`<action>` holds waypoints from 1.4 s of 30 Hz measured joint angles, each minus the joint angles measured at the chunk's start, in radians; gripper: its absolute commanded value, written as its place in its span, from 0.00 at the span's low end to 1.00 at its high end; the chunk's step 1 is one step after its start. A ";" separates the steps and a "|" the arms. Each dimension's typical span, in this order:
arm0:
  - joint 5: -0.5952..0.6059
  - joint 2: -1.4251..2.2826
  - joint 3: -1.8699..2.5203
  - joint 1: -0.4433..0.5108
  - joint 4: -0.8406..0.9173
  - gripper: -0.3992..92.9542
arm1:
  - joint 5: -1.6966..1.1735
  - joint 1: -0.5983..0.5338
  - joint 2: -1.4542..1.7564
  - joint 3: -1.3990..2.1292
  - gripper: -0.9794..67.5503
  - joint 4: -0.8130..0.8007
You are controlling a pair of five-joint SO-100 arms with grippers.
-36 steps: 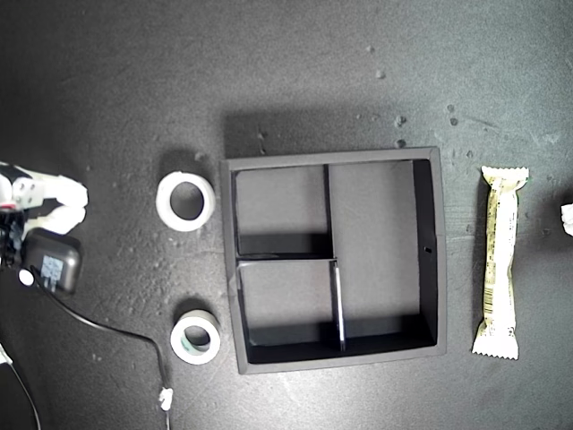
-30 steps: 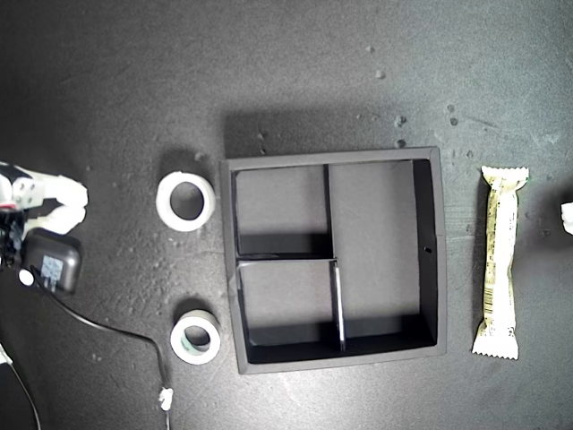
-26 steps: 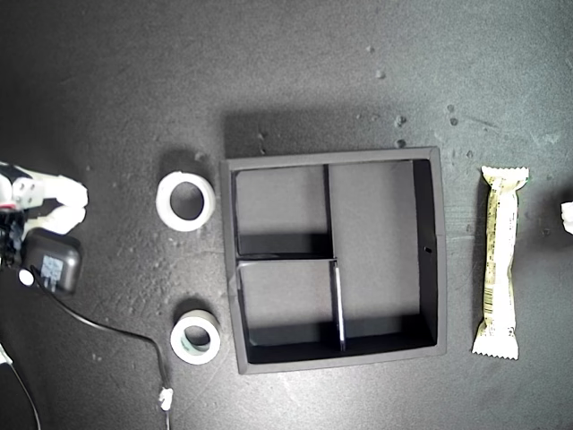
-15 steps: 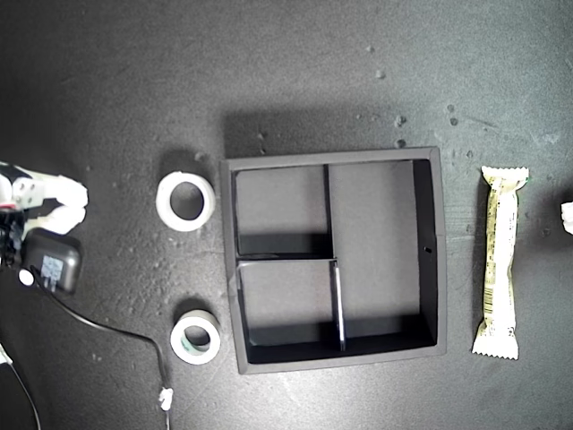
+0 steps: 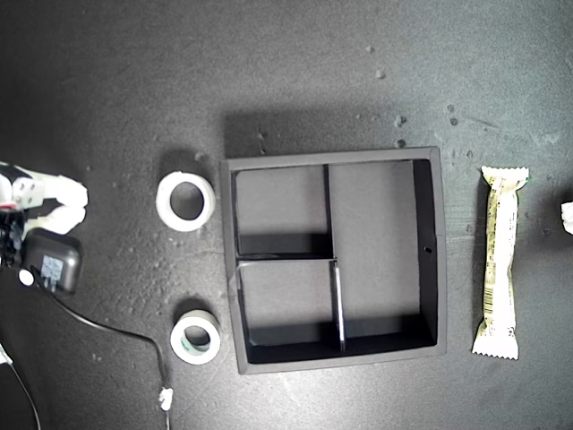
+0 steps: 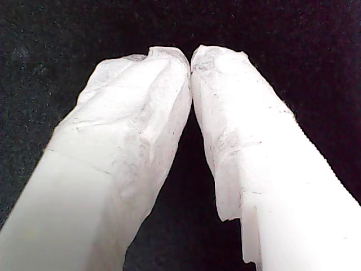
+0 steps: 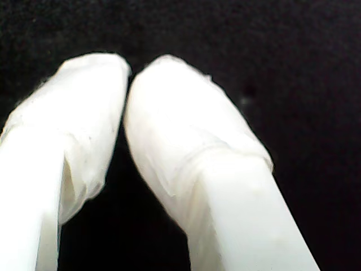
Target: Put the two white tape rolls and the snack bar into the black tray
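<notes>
The black tray (image 5: 431, 251) lies mid-table in the exterior view, all three compartments empty. Off its left wall in that view lie the two white tape rolls: the wider ring (image 5: 163, 202) further back and the smaller one with a greenish core (image 5: 178, 341) nearer the front. The snack bar (image 5: 500, 262) lies lengthwise off the tray's right wall. My first gripper (image 6: 190, 56) is shut with nothing in it, its white-wrapped fingertips touching over bare black surface. My second gripper (image 7: 128, 76) is likewise shut and holds nothing.
At the exterior view's left edge an arm's white-wrapped fingers (image 5: 63, 202) rest beside a black camera module (image 5: 52, 260), whose cable (image 5: 116, 331) trails toward the front. A white tip (image 5: 568, 218) shows at the exterior view's right edge. The table is dark and speckled.
</notes>
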 measured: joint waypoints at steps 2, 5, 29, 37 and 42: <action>0.000 0.000 0.000 0.000 0.000 0.01 | 0.000 0.000 0.000 0.000 0.01 0.000; 0.000 0.000 0.000 0.000 0.000 0.01 | 0.000 0.000 0.000 0.000 0.01 0.000; 0.000 0.000 0.000 0.000 0.000 0.01 | 0.000 0.012 0.000 0.000 0.01 0.000; -0.025 0.000 0.000 0.000 0.000 0.01 | 0.038 0.074 -0.006 0.000 0.01 -0.202; -0.114 0.000 0.000 0.000 -0.005 0.00 | 0.190 0.201 -0.006 0.000 0.01 -0.437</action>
